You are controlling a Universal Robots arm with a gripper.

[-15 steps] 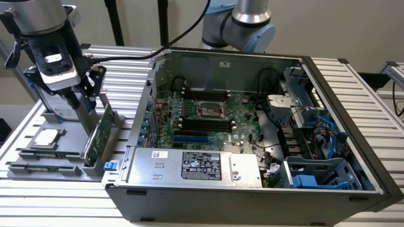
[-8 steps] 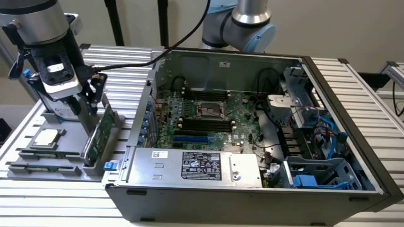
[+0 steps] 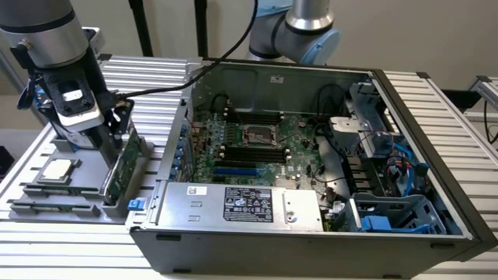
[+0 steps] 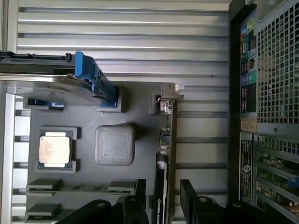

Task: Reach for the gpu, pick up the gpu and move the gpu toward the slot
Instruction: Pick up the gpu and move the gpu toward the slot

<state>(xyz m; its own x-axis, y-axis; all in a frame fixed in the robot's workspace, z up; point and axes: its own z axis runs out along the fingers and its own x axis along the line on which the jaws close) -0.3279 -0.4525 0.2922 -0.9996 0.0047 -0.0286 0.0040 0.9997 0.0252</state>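
1. Spanning the scene, the slatted aluminium table [image 3: 467, 116] carries every item. Bare slats lie open beyond the far end of the tray and on the exterior view's right of the case.
2. The computer case [image 3: 311, 251] lies on its side with the top open, at centre and the exterior view's right. Its perforated rear panel [image 4: 275, 70] faces the tray, with a strip of bare slats between them. The coloured stickers on this panel carry print that cannot be read.
3. The motherboard [image 3: 257, 146] lies flat on the case floor, on the far side of the power supply.
4. The power supply [image 3: 241, 204] sits along the near wall of the case. Its black-and-white label carries text too small to read.
5. The grey parts tray [image 3: 39, 201] sits on the exterior view's left, near the case.
6. The gripper [image 3: 115, 149] hangs over the tray's case-side edge. Its jaws are spread, with one of the fingers [image 4: 189, 198] on each side of the card and a gap showing at both sides.
7. The gpu [image 4: 169, 149] stands on its long edge in a slot along the tray side nearest the case. Its silver bracket [image 4: 169, 98] is at the end nearest the hard drive.
8. The hard drive [image 4: 51, 86], silver with blue rails, sits at one end of the tray.
9. The processor [image 3: 60, 169] lies flat in a tray pocket; its lid print is illegible.
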